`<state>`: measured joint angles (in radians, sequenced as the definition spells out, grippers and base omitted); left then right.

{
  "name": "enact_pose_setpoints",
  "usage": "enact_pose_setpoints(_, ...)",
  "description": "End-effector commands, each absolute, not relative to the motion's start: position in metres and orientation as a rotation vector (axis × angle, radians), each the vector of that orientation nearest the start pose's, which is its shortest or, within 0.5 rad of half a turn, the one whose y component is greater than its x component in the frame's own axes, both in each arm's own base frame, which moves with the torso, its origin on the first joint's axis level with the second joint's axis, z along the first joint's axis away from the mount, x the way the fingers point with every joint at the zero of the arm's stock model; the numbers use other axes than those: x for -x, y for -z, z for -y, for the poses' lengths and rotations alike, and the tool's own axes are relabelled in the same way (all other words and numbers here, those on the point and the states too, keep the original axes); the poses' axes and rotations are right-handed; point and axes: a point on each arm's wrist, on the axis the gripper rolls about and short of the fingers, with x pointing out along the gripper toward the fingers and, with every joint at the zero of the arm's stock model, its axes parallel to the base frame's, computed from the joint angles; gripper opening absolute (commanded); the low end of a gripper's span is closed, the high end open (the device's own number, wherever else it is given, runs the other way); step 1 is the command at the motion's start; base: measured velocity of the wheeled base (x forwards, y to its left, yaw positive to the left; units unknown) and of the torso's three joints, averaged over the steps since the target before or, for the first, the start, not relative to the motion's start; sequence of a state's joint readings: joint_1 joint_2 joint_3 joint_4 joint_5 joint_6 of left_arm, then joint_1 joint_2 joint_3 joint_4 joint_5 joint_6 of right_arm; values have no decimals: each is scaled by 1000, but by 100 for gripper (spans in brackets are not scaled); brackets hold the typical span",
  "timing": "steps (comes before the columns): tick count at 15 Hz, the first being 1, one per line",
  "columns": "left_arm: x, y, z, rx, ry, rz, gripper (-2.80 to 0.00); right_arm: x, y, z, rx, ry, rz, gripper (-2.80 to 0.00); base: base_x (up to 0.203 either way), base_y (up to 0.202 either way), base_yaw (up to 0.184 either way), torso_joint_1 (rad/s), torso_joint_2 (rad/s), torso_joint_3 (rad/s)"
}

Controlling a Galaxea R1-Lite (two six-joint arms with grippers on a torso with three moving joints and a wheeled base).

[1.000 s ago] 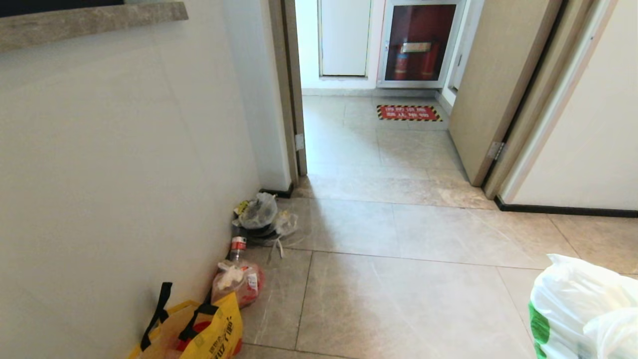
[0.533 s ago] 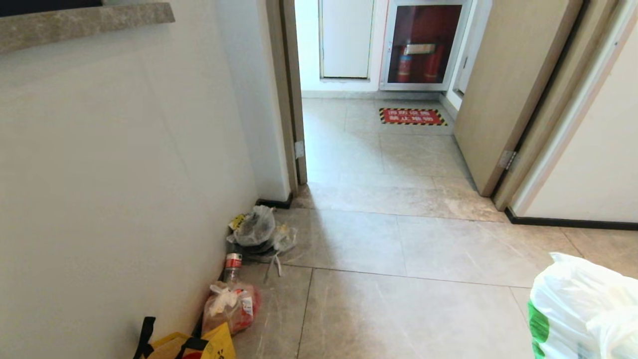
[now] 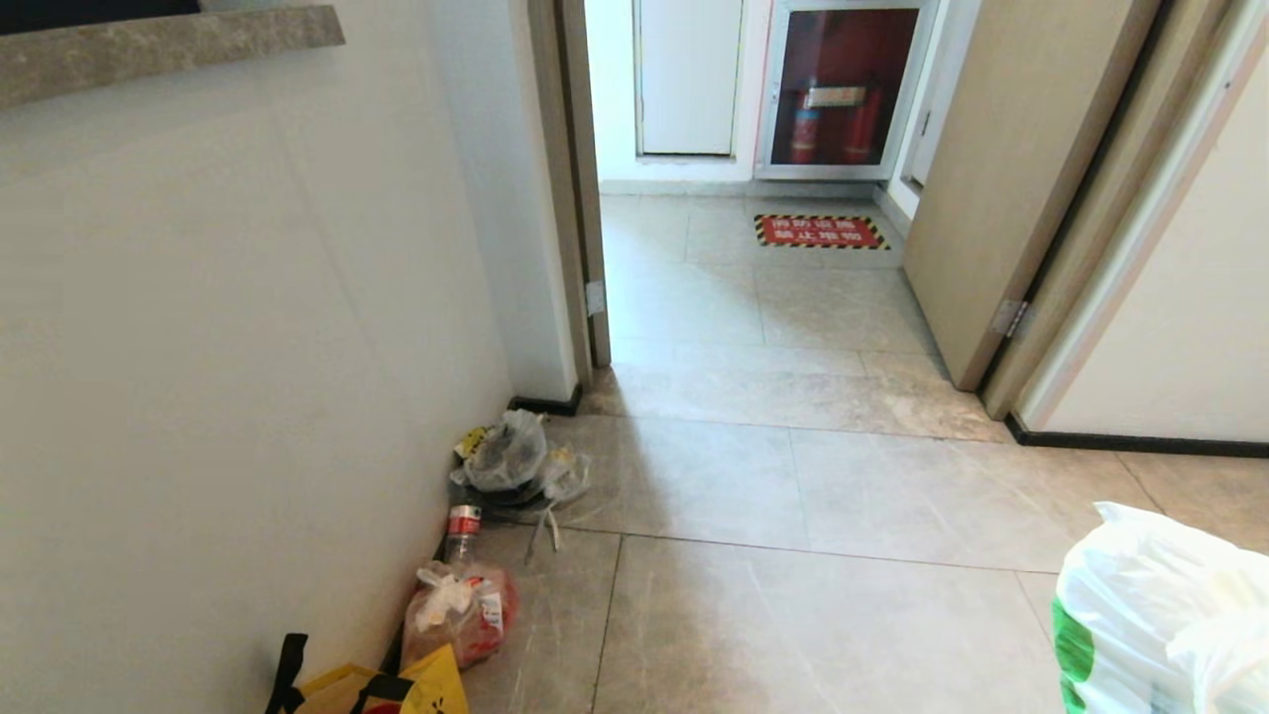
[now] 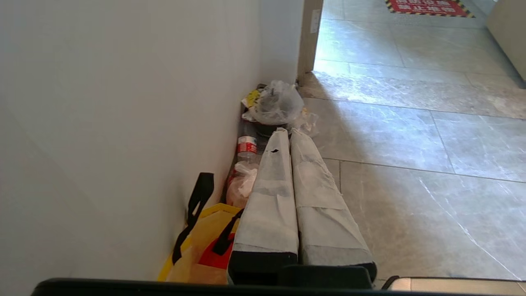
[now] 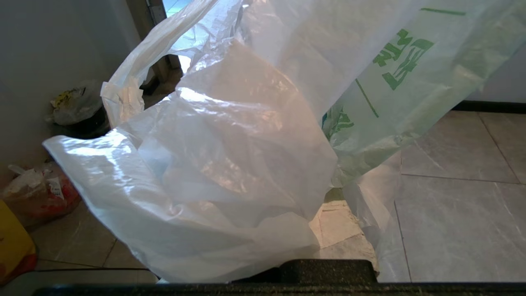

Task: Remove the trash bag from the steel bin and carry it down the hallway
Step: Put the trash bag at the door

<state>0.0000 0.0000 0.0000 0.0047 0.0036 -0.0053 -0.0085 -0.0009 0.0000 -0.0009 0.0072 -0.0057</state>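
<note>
The trash bag (image 3: 1155,620), thin white plastic with green print, hangs at the lower right of the head view above the hallway's glossy marbled tiles (image 3: 793,595). In the right wrist view it (image 5: 230,156) billows over my right gripper (image 5: 324,201), which is shut on it. One taped finger (image 5: 349,230) shows beneath the plastic. My left gripper (image 4: 289,132) is shut and holds nothing, pointing along the left wall. The steel bin is out of view.
Along the left wall lie a grey-clear rubbish bag (image 3: 511,451), a bottle (image 3: 462,526), a reddish bag (image 3: 458,610) and a yellow tote (image 3: 397,689). Ahead is a doorway with an open door (image 3: 1001,178), a red floor sign (image 3: 818,231) and a fire-extinguisher cabinet (image 3: 843,89).
The whole view has shifted: the rubbish by the wall has slid down and left, so the camera has moved forward. The trash bag keeps its place at the lower right.
</note>
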Motion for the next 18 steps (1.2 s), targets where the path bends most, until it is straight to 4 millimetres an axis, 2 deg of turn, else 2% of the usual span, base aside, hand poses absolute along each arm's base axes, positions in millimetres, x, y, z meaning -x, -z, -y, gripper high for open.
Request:
enact_pose_setpoints(1, 23, -75, 0, 6, -5, -5, -280, 23, -76, 0, 8, 0, 2, -280, 0, 0, 0, 0, 0, 0)
enact_pose_setpoints(18, 23, -75, 0, 6, -5, -5, -280, 23, -76, 0, 9, -2, 3, -280, 0, 0, 0, 0, 0, 0)
